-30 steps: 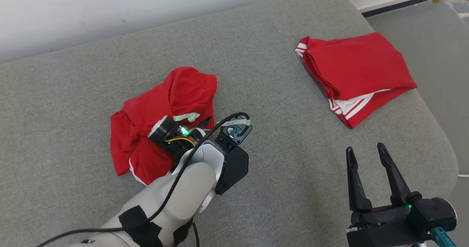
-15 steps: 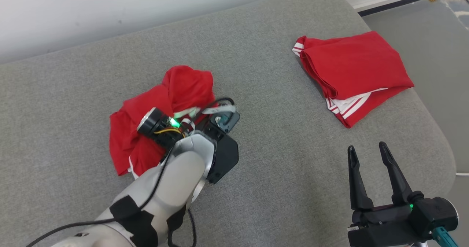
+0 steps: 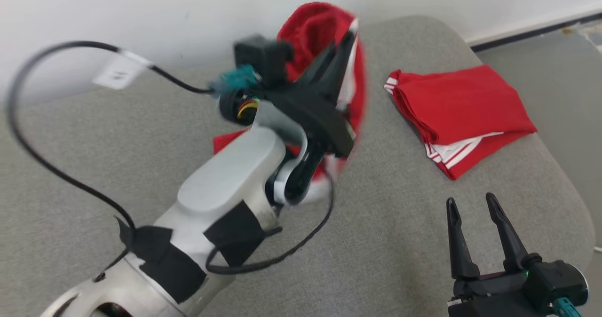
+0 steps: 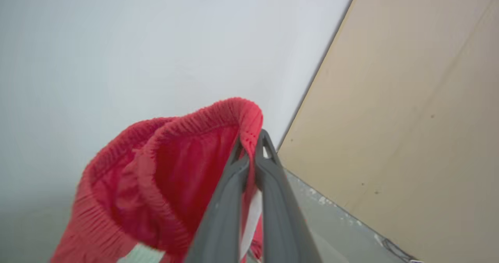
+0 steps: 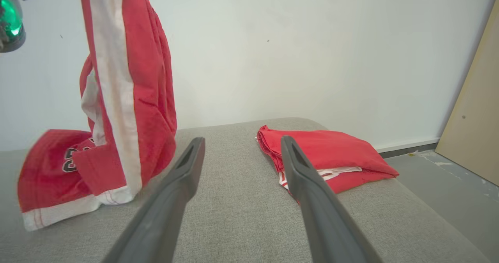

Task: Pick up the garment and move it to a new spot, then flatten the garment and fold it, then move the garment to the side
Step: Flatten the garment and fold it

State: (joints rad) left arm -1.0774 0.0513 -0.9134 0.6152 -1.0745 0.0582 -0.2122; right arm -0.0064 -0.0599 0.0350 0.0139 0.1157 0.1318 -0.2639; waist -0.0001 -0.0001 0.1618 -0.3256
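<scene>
Garment [image 5: 148,79] hung lengthwise down from our left gripper [image 4: 251,142], clamped on its waistband [image 4: 202,116] at the head view's upper middle, hem [image 5: 58,216] on the cushion [image 3: 400,223]; our right gripper [image 3: 470,200] sat open, lower right, well apart.

Right wrist view, lower left: a dark numeral [image 5: 71,158] on the red garment [image 5: 150,99], partly hidden in a fold, possibly a 3. Head view, upper left: white tag [image 3: 118,72] on the cable [image 3: 80,43], print blurred and illegible.

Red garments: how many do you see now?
2. The held garment hangs from the left gripper, fingers shut on it, lower end on the grey cushion; the folded garment lies at the cushion's right.
</scene>
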